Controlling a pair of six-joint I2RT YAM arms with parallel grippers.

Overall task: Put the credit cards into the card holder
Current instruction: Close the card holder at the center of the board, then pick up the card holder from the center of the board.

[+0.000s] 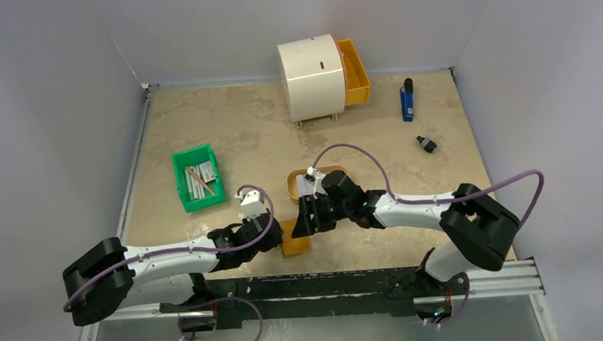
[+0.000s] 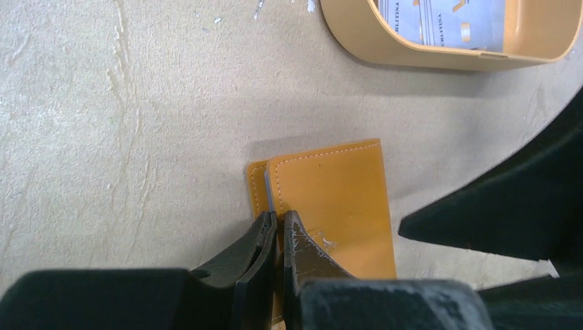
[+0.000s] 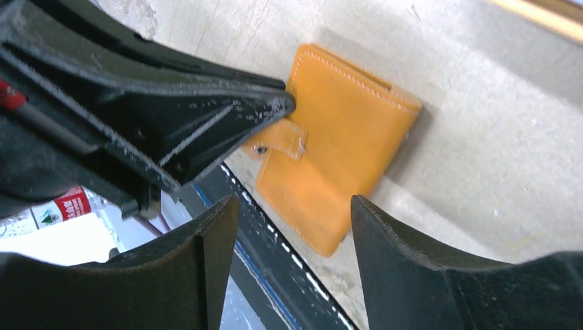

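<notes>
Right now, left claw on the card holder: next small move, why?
Probably lift the left claw to peel the card holder open. It is shut on the cover's edge, the holder lies folded flat, the right claw hangs open above it, and the credit cards sit in the tan tray.

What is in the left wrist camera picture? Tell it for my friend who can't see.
The left gripper pinches the near edge of a tan card holder lying flat on the beige table, jaws almost closed. A thin grey strip, maybe a card, peeks from its pocket. At the top right, a tan tray holds pale printed credit cards.
</notes>
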